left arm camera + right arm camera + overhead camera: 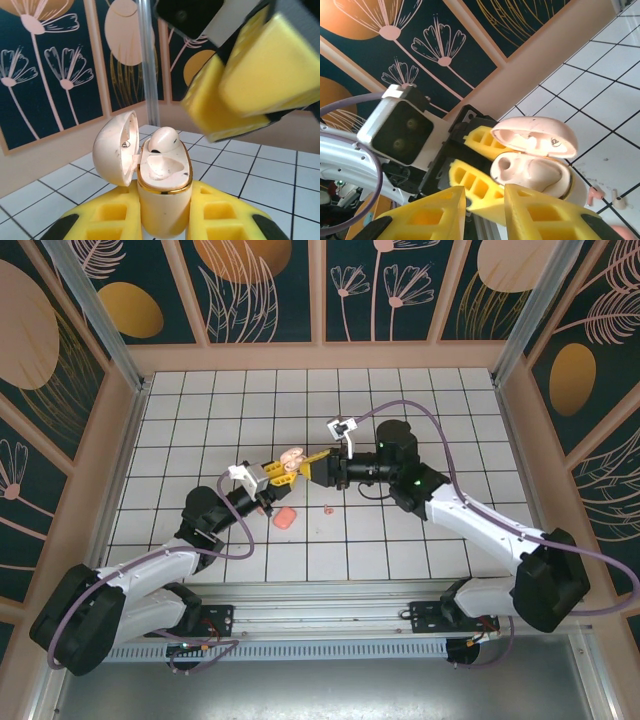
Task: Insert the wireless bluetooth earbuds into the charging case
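Dark floral panels wall in a white tiled table (200,420). Above its middle the left claw (272,474) is clamped on the lower body of the charging case (162,200) and holds it upright. The lid (115,150) is swung open to the left.

One earbud (162,139) sits in the far slot. The near slot (161,169) is bare. The right claw (485,192) hovers just beside the open case, its fingers a little apart with nothing between them.

A tiny pale speck on the tiles, beside a pink one, close to a salmon-pink block (285,518) and near the arms, looks like the second earbud (328,508). It is too small to be sure.

The bud is likely very light, hard and glossy, with a rounded head that would squirt out of a firm pinch. The flatter sides of its stem look like the better place to grip, gently, with the head left free to drop into the slot.

The case is smooth and curved too. Gripping it low, below the gold rim (165,186), leaves both the hinge and the slots open.
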You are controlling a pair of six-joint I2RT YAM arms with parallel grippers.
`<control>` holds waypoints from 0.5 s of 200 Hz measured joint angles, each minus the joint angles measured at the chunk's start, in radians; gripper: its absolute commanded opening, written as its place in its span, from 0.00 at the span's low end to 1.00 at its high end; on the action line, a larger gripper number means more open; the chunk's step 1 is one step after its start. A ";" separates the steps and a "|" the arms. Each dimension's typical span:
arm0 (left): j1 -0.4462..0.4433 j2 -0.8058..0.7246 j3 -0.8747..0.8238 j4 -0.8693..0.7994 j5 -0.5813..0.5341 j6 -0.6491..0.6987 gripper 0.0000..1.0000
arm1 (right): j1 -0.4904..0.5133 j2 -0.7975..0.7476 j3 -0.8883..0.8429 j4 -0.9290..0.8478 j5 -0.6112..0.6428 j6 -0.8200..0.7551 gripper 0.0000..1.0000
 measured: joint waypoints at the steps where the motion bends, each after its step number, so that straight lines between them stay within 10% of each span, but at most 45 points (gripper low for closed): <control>1: 0.000 0.000 0.000 0.000 -0.002 -0.001 0.09 | 0.000 -0.002 0.000 -0.001 0.002 -0.002 0.28; 100: 0.211 0.026 0.015 -0.083 -0.095 -0.211 0.10 | 0.097 0.048 0.129 -0.253 0.241 -0.109 0.28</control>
